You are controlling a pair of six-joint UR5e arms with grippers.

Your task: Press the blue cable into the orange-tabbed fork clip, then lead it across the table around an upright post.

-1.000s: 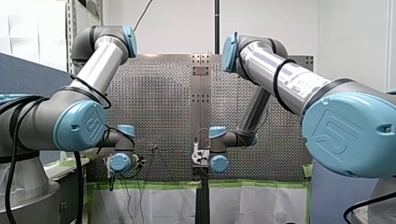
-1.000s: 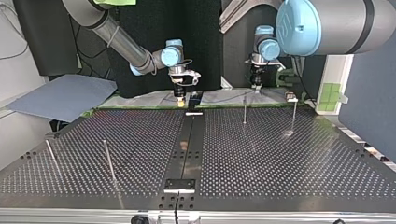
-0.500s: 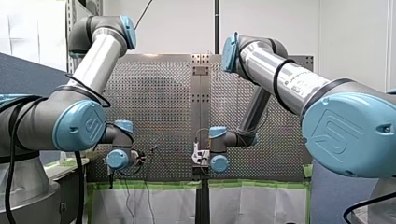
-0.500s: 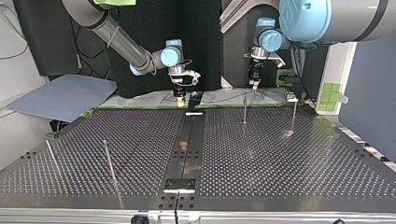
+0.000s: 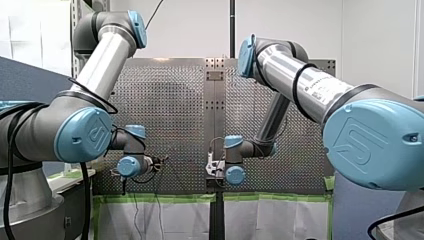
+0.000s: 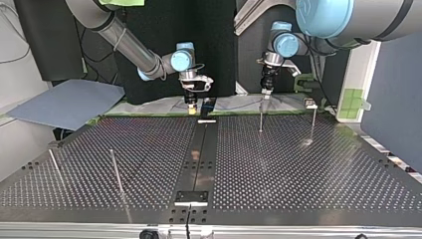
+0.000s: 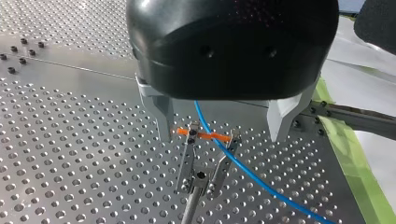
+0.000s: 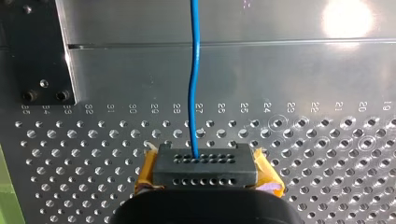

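In the left wrist view the fork clip point(image 7: 205, 161) stands on a thin stem, its orange tabs point(image 7: 205, 135) across the prong tops. The blue cable point(image 7: 243, 170) comes from under my left gripper point(image 7: 220, 138) and passes between the prongs. That gripper is open, its metal fingers point(image 7: 164, 119) wide on either side of the clip, touching nothing. My right gripper point(image 8: 205, 181) is shut with yellow pads on a black perforated block point(image 8: 205, 163); the cable point(image 8: 194, 79) leaves this block and runs ahead. In the top view my left gripper point(image 6: 265, 93) hangs over a thin upright point(image 6: 260, 118).
Another upright post point(image 6: 312, 122) stands at the top view's right, and two leaning posts point(image 6: 115, 172) at its left. A dark centre strip point(image 6: 199, 154) divides the perforated table point(image 6: 298, 169). Green tape lines the far edge. My right gripper point(image 6: 192, 103) sits at that strip's far end.
My left arm's wrist has turned and shifted its gripper toward the top view's left, over the thin upright. My right arm has stayed still.
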